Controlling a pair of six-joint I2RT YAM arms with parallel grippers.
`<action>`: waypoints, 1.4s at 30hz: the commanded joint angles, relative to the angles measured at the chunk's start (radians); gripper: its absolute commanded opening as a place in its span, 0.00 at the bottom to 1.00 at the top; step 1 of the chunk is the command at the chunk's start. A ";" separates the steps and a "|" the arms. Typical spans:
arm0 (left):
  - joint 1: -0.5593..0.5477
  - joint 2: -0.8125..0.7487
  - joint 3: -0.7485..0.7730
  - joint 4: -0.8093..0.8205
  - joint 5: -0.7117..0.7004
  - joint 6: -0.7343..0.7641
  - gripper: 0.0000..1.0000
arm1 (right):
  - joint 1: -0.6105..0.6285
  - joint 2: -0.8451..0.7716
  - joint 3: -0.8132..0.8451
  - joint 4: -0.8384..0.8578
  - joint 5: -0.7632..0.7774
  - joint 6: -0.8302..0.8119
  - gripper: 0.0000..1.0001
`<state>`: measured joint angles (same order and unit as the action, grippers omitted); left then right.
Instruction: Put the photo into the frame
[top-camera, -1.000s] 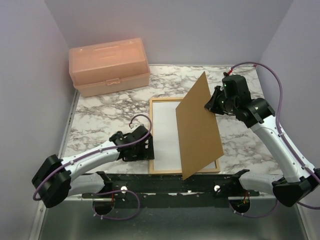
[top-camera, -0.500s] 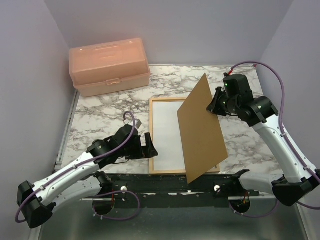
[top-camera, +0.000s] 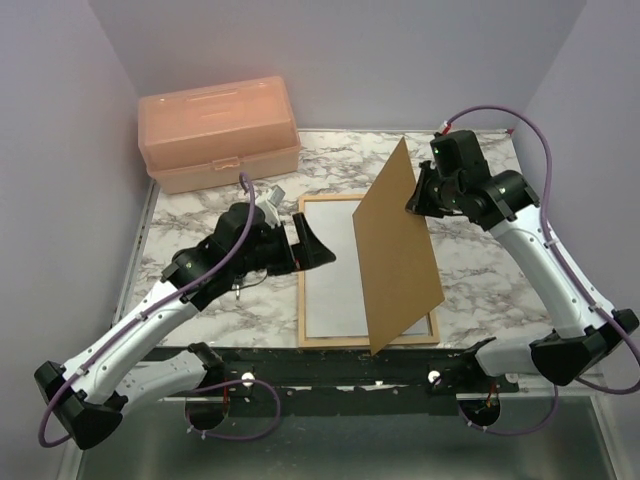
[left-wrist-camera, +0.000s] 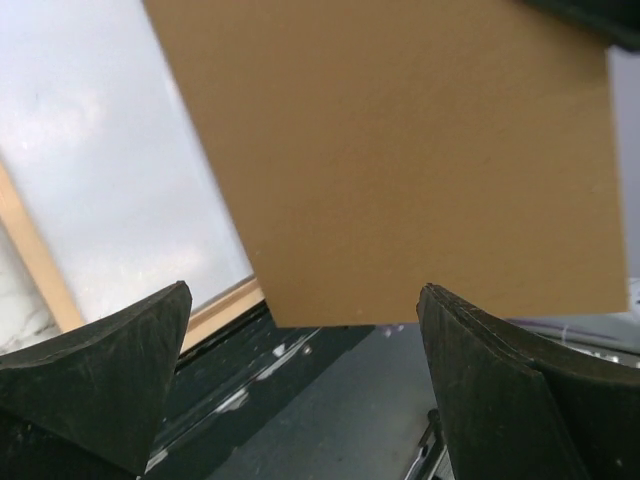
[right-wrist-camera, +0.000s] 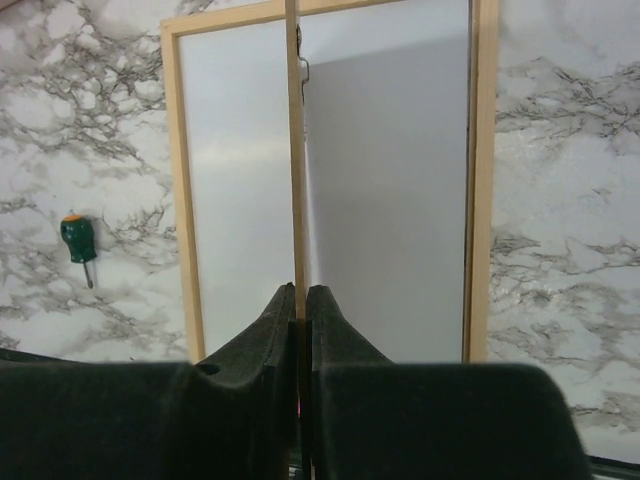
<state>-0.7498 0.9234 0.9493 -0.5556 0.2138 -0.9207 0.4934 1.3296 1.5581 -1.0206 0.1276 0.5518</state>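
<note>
Risk 1: the backing board (top-camera: 395, 260) is held by one thin edge only and stands tilted over the right half of the frame (top-camera: 301, 290). If it pivots or slips in that pinch, I judge its lower corner, at bottom centre of the top view, would drop onto the near bar or scrape the sheet below. I cannot tell whether that corner touches anything.

Risk 2: the white sheet (top-camera: 330, 280) lying flat inside the frame at picture centre is, I judge, the photo face down. A dragged board edge could shift or crease it.

Risk 3: the left gripper (top-camera: 312, 247) hangs just beside the frame's left bar, pointed at the board. A forward move could knock the board.

Gripper state: the right gripper (right-wrist-camera: 300, 300), upper right of the top view, is closed tight on the board's edge, fingers pressed flat to either face. The left gripper is spread wide and holds nothing; its wrist view shows the board ahead, apart from both fingers.

Also present: the peach toolbox (top-camera: 220, 130), upper left, and a green screwdriver (right-wrist-camera: 78, 240) left of the frame.
</note>
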 joint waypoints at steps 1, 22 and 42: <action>0.053 0.052 0.155 -0.053 0.020 0.021 0.99 | 0.021 0.054 0.130 -0.111 0.063 0.000 0.01; 0.162 0.060 0.029 0.075 0.184 -0.006 0.99 | 0.364 0.287 0.317 -0.255 0.369 0.131 0.16; 0.227 -0.064 -0.105 0.205 0.349 -0.071 0.98 | 0.565 0.279 0.260 -0.149 0.283 0.087 0.30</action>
<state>-0.5316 0.8978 0.8558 -0.4103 0.5053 -0.9661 1.0237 1.6226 1.8603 -1.1515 0.4831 0.6456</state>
